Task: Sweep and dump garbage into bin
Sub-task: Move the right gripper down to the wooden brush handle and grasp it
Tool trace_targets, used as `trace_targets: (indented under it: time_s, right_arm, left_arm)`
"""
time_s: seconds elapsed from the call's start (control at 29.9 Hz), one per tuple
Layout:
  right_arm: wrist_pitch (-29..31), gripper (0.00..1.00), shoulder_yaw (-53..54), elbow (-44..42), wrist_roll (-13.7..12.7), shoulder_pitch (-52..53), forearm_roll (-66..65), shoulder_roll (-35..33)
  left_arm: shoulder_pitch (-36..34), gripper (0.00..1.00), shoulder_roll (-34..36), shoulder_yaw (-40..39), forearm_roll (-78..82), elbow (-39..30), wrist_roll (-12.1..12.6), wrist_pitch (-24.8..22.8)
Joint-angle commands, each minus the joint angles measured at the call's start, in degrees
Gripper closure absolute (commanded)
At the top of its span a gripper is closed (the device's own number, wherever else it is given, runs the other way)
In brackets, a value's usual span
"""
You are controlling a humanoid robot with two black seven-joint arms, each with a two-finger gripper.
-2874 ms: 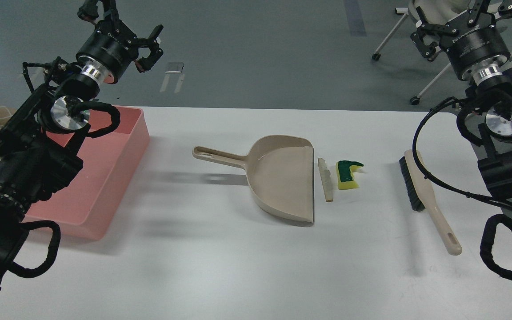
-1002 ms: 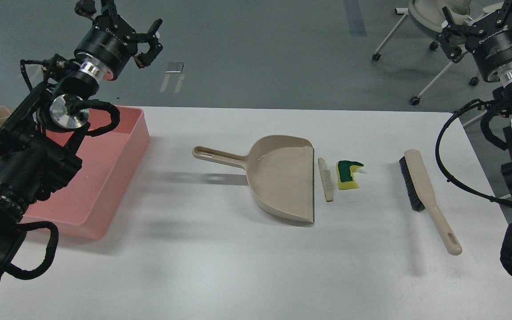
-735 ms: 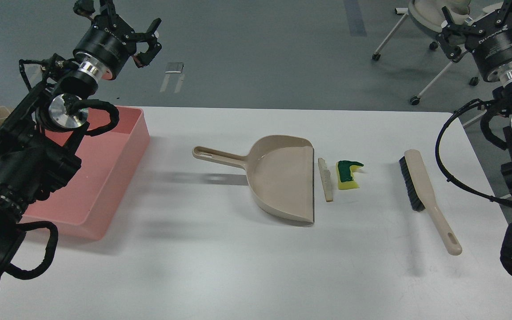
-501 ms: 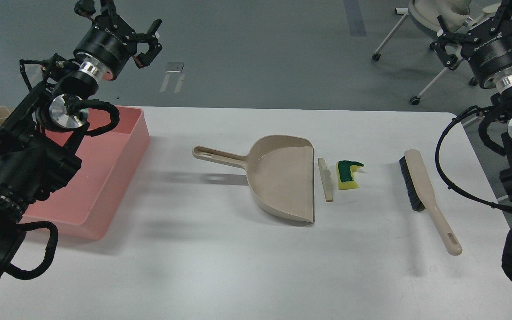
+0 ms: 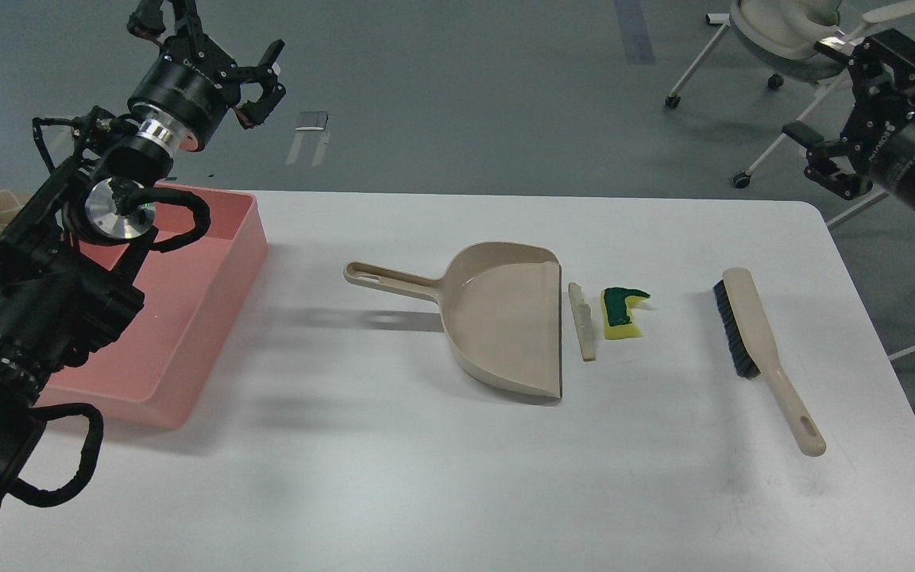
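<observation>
Hovering at the upper left of the frame, the left gripper (image 5: 211, 32) is raised above the grey floor beyond the table's far edge, its two fingers spread apart with nothing between them. Its black arm runs down the left edge and covers part of the bin (image 5: 211, 262), a shallow pink tub that rests on the white table (image 5: 394, 477) at the left side.

At the upper right of the frame, the right gripper (image 5: 851, 103) hangs past the table's right far corner, in front of a white office chair (image 5: 775, 40). Its fingers also stand apart and hold nothing.

Near the centre of the frame lies the beige dustpan (image 5: 505, 318), flat on the table, its handle pointing left toward the bin and its open straight edge facing right. Just beside that edge, to its right, lies the garbage: a pale narrow strip (image 5: 581, 322) running nearly parallel to the dustpan's lip, with a slight gap visible between them, and a yellow sponge piece (image 5: 622, 314) with a dark green top, close to the right of the strip. Both scraps sit on the table, outside the dustpan and well apart from the bin.

Farther right, the beige brush (image 5: 759, 349) lies on the table, black bristles toward the scraps, its handle slanting to the lower right. Neither gripper touches anything.
</observation>
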Motion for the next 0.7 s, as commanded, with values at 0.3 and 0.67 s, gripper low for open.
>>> trace_targets:
  time_s: [0.3,0.67]
  right_arm:
    - [0.5,0.00,-4.6,6.1,-3.1,-1.4,-11.6,-8.6]
    - [0.5,0.01,-9.6,17.5,-16.1,-3.8,-21.5,-9.3]
  left_arm:
    - [0.8,0.01,0.0,-0.4,0.1,-2.5,-0.1,0.1]
    - [0.8,0.01,-0.5,-0.4,-0.2,-2.6,-0.2,0.7]
